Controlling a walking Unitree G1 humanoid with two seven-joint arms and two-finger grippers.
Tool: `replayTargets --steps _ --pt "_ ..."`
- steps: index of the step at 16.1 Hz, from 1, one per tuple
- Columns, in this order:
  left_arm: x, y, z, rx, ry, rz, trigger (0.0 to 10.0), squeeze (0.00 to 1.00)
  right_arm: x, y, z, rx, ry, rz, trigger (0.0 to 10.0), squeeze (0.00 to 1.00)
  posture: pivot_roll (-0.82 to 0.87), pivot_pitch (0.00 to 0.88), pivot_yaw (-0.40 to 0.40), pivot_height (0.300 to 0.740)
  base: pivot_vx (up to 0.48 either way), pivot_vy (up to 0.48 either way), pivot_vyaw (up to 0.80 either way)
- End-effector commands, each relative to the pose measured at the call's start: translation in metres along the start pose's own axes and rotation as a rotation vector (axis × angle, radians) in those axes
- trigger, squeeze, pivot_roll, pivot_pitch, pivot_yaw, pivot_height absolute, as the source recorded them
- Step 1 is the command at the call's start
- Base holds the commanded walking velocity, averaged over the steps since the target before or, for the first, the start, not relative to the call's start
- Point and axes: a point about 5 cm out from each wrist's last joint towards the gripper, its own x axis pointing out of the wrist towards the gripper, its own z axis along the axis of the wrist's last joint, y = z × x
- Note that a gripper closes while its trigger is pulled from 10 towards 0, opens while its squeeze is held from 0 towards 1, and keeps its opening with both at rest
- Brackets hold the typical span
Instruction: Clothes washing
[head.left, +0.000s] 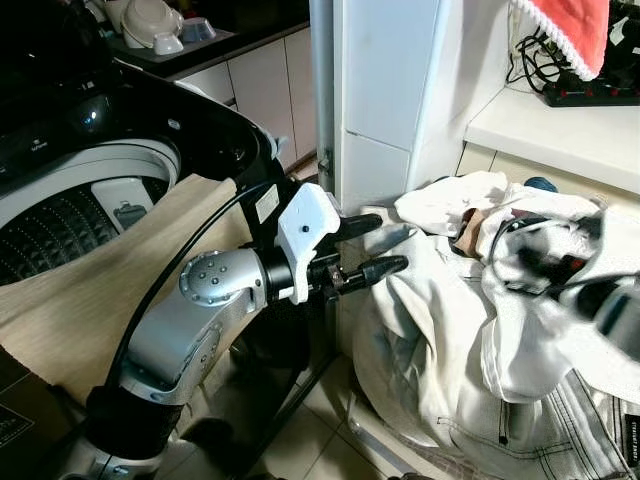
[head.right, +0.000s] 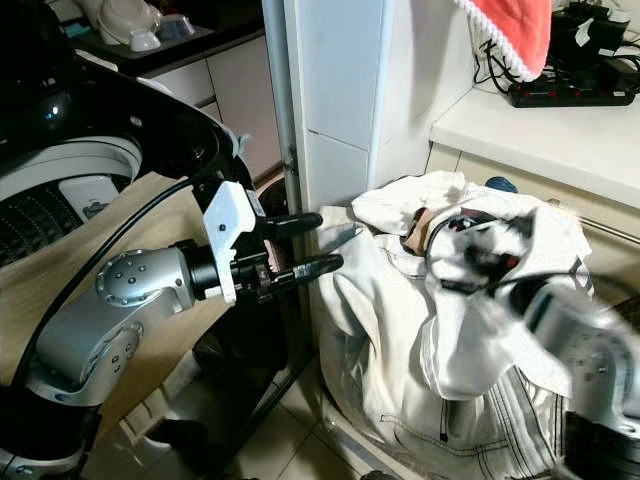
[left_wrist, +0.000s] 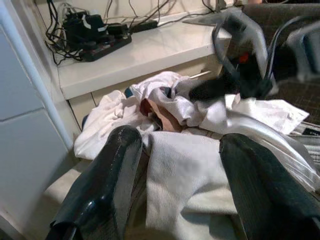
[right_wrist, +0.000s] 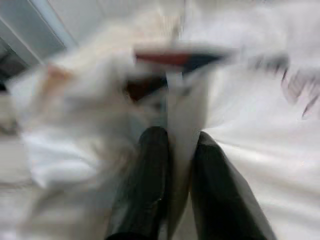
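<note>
A heap of white laundry (head.left: 420, 330) lies on the floor against a white pillar. My left gripper (head.left: 392, 243) hovers open at the heap's left side, its fingers (left_wrist: 105, 180) spread just above a white towel-like cloth (left_wrist: 185, 180) and holding nothing. On the right, my right gripper (head.right: 470, 250) is blurred by motion and shut on a fold of a white garment (head.left: 530, 340), which runs up between its fingers (right_wrist: 150, 165). The washing machine's open drum (head.left: 60, 220) is at the left, with a beige cloth (head.left: 90, 300) draped over its front edge.
The white pillar (head.left: 390, 80) rises right behind the heap. A counter (head.left: 560, 125) at the right carries a power strip (head.left: 590, 95) and cables, with a red cloth (head.left: 575, 30) hanging above. Dishes (head.left: 150, 25) sit on a far counter. Tiled floor (head.left: 300, 440) shows below my left arm.
</note>
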Motion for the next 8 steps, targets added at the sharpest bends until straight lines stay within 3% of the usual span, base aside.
replayTargets --steps 1,5,7,8 --pt "-0.003 0.007 0.005 -0.002 -0.021 0.03 10.0 0.0 -0.011 0.004 0.027 -0.036 -0.088 0.04 0.0 0.0 -0.2 0.0 0.071 0.74 0.0 0.0 0.0" --pt "0.002 0.02 0.018 0.056 -0.09 0.133 10.0 0.0 -0.042 0.028 0.098 -0.029 -0.367 0.271 0.0 0.0 -0.2 0.0 0.072 0.74 0.0 0.0 0.0" --pt "0.007 0.03 0.036 0.065 -0.176 0.194 10.0 0.0 -0.054 0.044 0.123 0.005 -0.472 0.394 0.0 0.0 -0.2 0.0 0.067 0.74 0.0 0.0 0.0" --pt "0.011 0.038 0.052 0.065 -0.251 0.25 10.0 0.0 -0.063 0.06 0.142 0.059 -0.559 0.508 0.0 0.0 -0.21 0.0 0.065 0.74 0.0 0.0 0.0"
